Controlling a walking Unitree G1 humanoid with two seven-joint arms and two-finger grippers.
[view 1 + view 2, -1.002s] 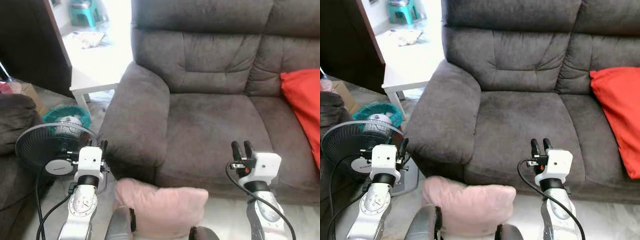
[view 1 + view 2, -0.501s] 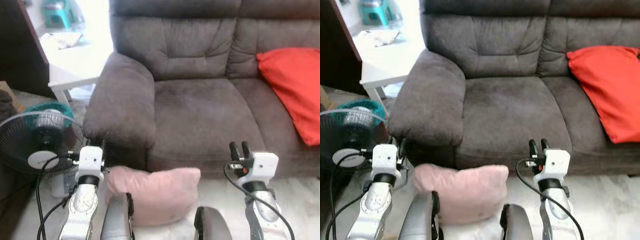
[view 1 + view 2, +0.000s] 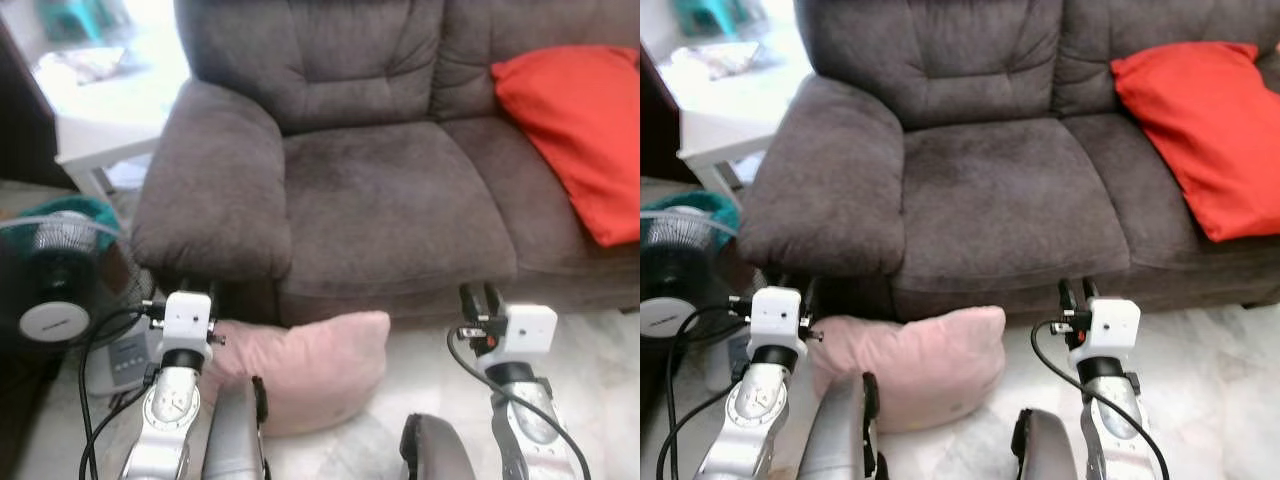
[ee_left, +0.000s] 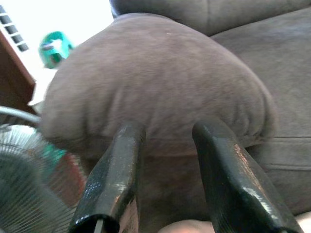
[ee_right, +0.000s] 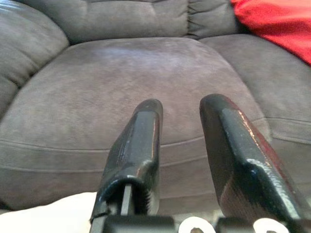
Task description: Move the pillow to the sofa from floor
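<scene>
Pillow point(image 3: 305, 367) lying low between both grippers, looking soft and light. Left gripper point(image 4: 167, 179) and right gripper point(image 5: 184, 160) hovering spread, empty; not yet pinching opposite edges.

A dark grey-brown sofa point(image 3: 390, 200) in soft, matt, suede-like cloth with a brushed nap spans the upper frame. At the right edge, a red cushion point(image 3: 580, 130) of smooth matt fabric. At lower centre, a pale pink pillow point(image 3: 305, 370) in soft, slightly wrinkled cloth lies on a glossy, marble-patterned floor point(image 3: 600, 340). The left gripper point(image 4: 167, 174) and right gripper point(image 5: 182, 145) have shiny black plastic fingers. At left, a fan point(image 3: 45, 300) with a thin wire grille
</scene>
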